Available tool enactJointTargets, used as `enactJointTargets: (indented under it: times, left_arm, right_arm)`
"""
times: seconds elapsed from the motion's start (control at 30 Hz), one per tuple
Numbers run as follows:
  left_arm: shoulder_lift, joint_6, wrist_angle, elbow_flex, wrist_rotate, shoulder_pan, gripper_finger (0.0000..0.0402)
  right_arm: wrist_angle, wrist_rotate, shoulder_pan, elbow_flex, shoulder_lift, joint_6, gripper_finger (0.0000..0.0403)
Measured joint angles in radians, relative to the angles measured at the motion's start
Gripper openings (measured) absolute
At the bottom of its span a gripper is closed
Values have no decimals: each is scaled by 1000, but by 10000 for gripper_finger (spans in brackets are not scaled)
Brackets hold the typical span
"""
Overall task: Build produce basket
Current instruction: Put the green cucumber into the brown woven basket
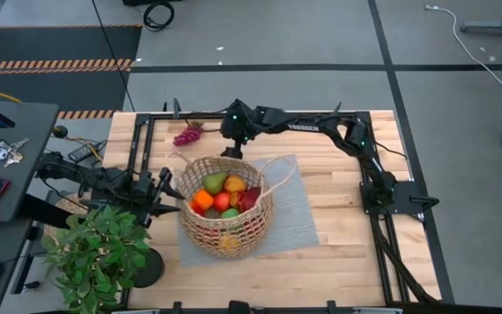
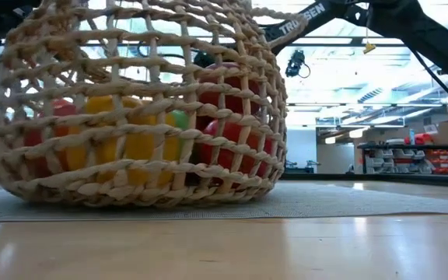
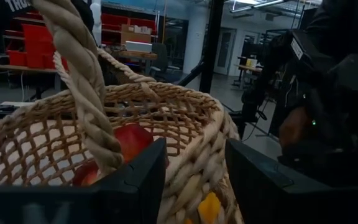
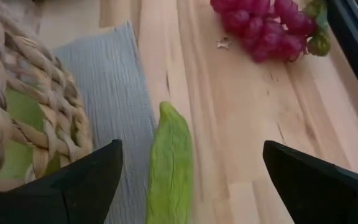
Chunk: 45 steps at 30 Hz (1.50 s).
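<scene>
Basket rim's stiff; left pincer grips it. Right pincer spread over light, slick green pod; pinch its middle.

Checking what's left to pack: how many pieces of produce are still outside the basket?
2: the grape bunch on the far table, and a green vegetable beside the basket. The arms may hide others.

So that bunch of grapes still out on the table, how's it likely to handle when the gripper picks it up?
The grape bunch is lumpy, many small round berries, so open fingers may only catch a few. It looks toy-like, so probably light. Lying flat on the bare wood, it seems unlikely to roll, though it might slide if nudged.
</scene>
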Motion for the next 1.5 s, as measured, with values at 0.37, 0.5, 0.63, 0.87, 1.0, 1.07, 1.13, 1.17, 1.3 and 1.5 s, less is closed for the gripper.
enactJointTargets:
  times: [0.37, 0.5, 0.63, 0.87, 1.0, 1.07, 1.13, 1.17, 1.3, 1.5]
  left_arm:
    - [0, -1, 0, 0, 0, 0, 172]
    - [0, 0, 0, 0, 0, 0, 172]
    - [0, 0, 0, 0, 0, 0, 172]
    - [0, -1, -1, 0, -2, 0, 172]
    - [0, -1, -1, 0, -3, 0, 172]
    - [0, 0, -1, 0, -3, 0, 172]
    - [0, -1, 0, 0, -3, 0, 172]
    - [0, 0, 0, 0, -3, 0, 172]
    - [0, 0, 0, 0, -3, 0, 172]
    - [0, 0, -1, 0, -2, 0, 172]
  right_arm:
    - [-14, -27, 11, -17, 7, 83, 364]
    - [-11, -46, 25, -17, 7, 132, 362]
    - [-8, -51, 39, -17, 7, 201, 362]
    - [-13, 69, 69, -17, 7, 232, 362]
    - [-25, 156, 70, -17, 7, 207, 367]
    - [-73, 154, 69, -17, 7, 218, 372]
    - [-116, 156, 70, -17, 7, 209, 376]
    - [-131, 166, 75, -17, 7, 200, 377]
    - [-206, 161, 82, -17, 8, 215, 376]
    - [-169, 205, 90, -20, 52, 204, 375]
